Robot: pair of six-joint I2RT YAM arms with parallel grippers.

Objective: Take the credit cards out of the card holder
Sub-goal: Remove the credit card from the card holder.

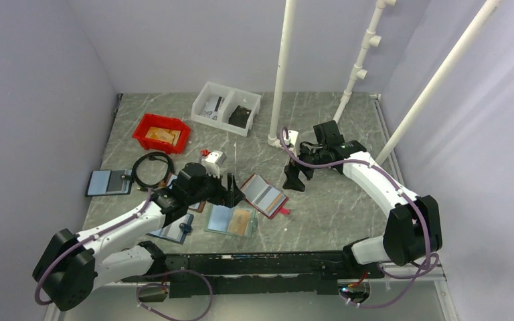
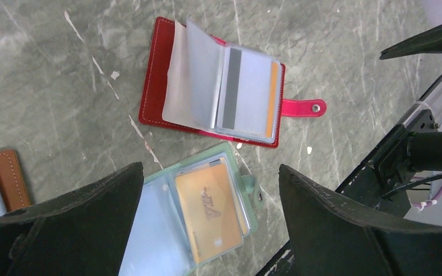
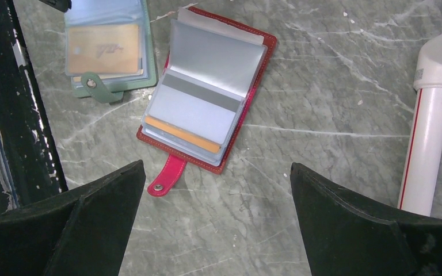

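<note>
The card holder (image 1: 264, 195) lies open on the table (image 1: 348, 214), its long axis on a diagonal and its pink tab (image 1: 284, 211) pointing to the near right. The credit cards (image 3: 191, 115) are tucked in its sleeves. It sits between the left gripper (image 1: 231, 192) and the right gripper (image 1: 294, 179), both spread wide and empty.

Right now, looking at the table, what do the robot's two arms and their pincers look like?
The left arm and right arm have white shells with black joints, and a purple cable loops along each. Both are bolted to a black rail. The left gripper and right gripper are black, each with two broad, wedge-shaped matte fingers.
</note>
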